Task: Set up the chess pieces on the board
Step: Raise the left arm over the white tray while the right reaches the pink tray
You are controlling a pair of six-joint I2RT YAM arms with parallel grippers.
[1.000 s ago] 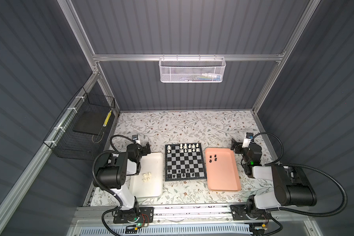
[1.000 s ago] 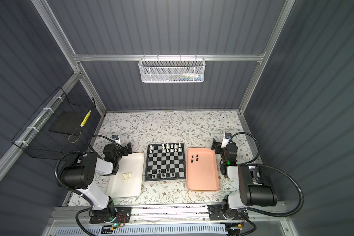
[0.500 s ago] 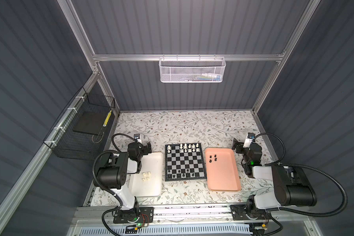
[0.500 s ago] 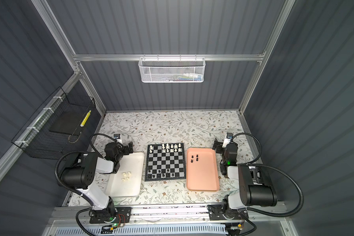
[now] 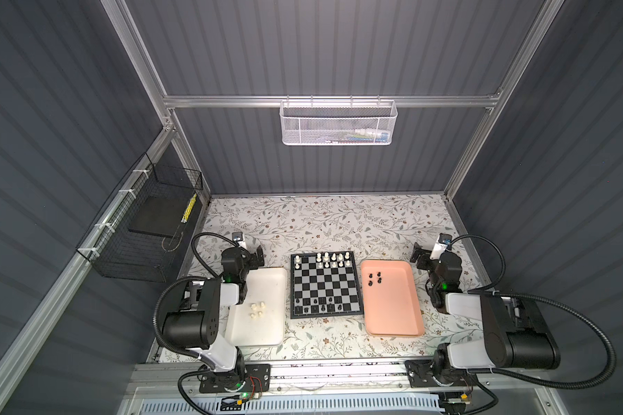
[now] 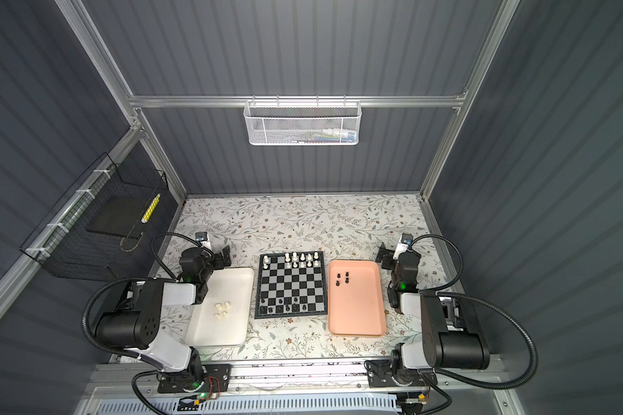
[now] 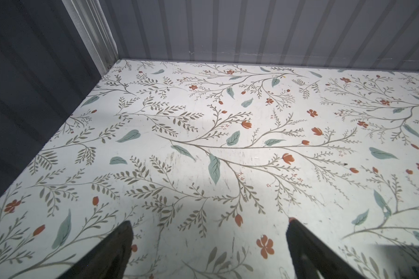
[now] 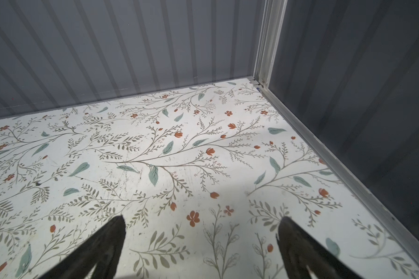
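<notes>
The left fingers (image 7: 114,248) and right fingers (image 8: 102,244) stand spread wide, grasping nothing, above bare floral counter (image 7: 203,145). Both arms sit folded, wrists by the far outer corners of the white tray (image 5: 267,334) and pink tray (image 5: 392,316). Between these lies the board (image 5: 324,284); the chess pieces (image 5: 333,256) on it are too small to identify.

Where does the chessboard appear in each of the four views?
Top view: the board lies low centre, between white tray and pink tray.
Top view: the board, same spot.
Left wrist: just a dark corner of it, at the bottom right edge.
Right wrist: not in it.
Shared landmark: floral tabletop.
</notes>
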